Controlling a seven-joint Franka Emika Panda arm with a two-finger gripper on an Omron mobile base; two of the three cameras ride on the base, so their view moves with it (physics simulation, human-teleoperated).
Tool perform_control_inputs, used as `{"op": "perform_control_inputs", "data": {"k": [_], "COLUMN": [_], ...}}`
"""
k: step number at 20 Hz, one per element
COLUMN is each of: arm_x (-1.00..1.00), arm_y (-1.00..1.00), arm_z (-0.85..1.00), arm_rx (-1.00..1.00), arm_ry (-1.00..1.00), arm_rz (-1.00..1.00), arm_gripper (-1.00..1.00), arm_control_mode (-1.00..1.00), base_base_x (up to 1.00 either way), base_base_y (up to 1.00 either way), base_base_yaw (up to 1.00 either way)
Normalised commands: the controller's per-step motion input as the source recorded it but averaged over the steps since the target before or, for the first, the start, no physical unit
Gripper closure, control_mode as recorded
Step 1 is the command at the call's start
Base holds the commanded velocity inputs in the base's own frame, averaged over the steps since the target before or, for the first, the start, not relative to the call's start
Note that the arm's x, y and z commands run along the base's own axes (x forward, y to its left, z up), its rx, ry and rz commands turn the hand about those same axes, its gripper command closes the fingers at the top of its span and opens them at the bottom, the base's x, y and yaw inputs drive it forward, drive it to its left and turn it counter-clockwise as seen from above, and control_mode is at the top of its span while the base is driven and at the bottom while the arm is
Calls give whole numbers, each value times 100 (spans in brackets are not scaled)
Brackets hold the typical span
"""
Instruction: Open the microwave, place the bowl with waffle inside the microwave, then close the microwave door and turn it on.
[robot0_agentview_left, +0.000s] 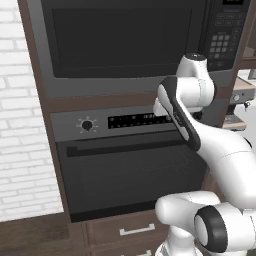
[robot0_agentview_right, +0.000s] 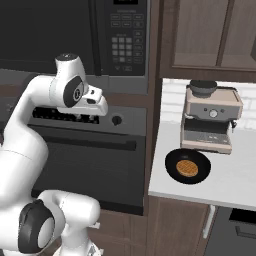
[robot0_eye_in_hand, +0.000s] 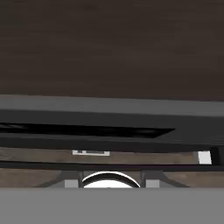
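The microwave (robot0_agentview_left: 125, 86) is built in above the oven, and the microwave door (robot0_agentview_left: 120, 40) with its dark glass is closed. Its grey keypad (robot0_agentview_right: 122, 47) sits at the right of the door. To the right, the black bowl with waffle (robot0_agentview_right: 187, 167) rests on the white counter (robot0_agentview_right: 235, 175) in front of the coffee machine. My gripper (robot0_agentview_right: 89, 117) points downward just below the microwave, in front of the oven's control strip, well left of the bowl. Its fingers are too small and dark to show how wide they stand. Nothing is seen held.
The black oven (robot0_agentview_left: 130, 175) with knob and long bar handle is under the microwave, with wooden drawers (robot0_agentview_left: 135, 230) below. A beige coffee machine (robot0_agentview_right: 210, 120) stands at the counter's back. A white brick wall (robot0_agentview_left: 20, 125) is at the left. The oven's grey panel (robot0_eye_in_hand: 109, 107) shows in the hand view.
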Motion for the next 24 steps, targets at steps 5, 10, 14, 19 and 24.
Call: {"op": "perform_control_inputs", "data": {"k": [5,10,14,19,24], "arm_x": [-23,-46,-41,-35,-38], "arm_y": [0,0,0,0,0], "arm_z": [-11,-33,-38,-36,-27], "arm_rx": [0,-3,-8,-6,0], "arm_ry": [0,0,0,0,-2], "arm_rz": [0,1,2,2,0], "arm_gripper": [-100,-100,-100,-100,-100], "arm_control_mode": [-100,-100,-100,-100,-100], "base_base_x": [0,0,0,0,0], "base_base_y": [0,0,0,0,0], "base_base_yaw": [0,0,0,0,0]}}
